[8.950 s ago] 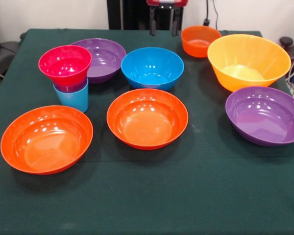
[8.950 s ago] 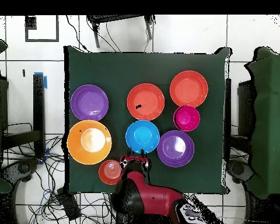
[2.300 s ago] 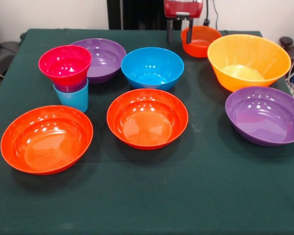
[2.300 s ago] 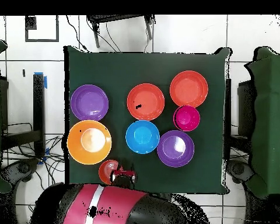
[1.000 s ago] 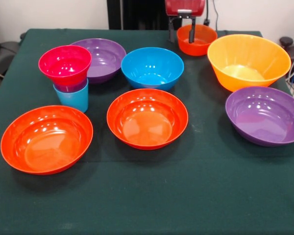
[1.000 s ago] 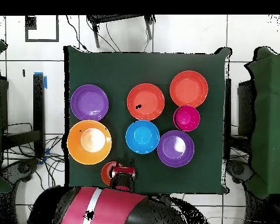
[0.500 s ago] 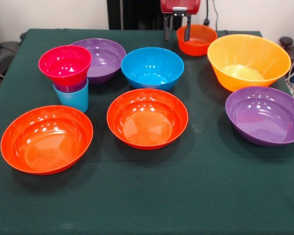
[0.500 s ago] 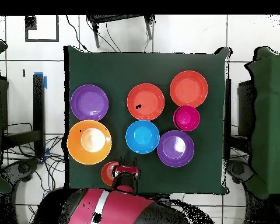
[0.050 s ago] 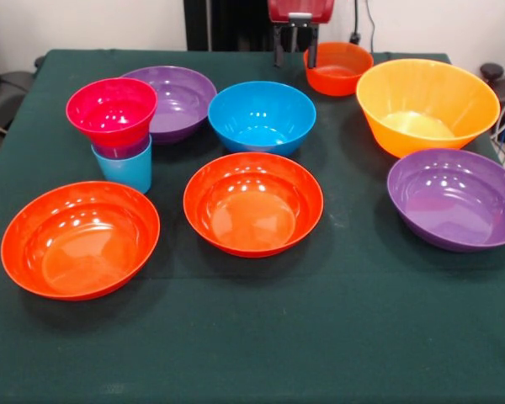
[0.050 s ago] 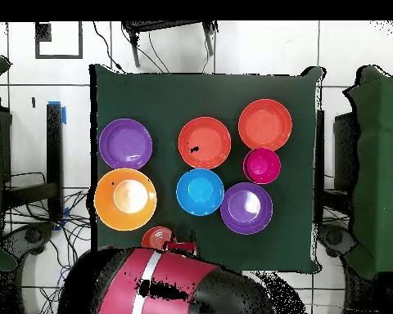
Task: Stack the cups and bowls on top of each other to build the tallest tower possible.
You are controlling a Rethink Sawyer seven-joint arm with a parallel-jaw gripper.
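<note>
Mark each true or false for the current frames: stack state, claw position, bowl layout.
1. The pink bowl sits on top of the light blue cup. True; a purple cup rim shows between them.
2. The claw is over the blue bowl. False; it hangs beside the small orange bowl, at that bowl's left rim in the front view.
3. The yellow-orange bowl has a bowl nested in it. False; it is empty.
4. Both orange-red bowls rest separately on the table. True.
5. The claw grips a bowl. False; nothing shows between its fingers.
</note>
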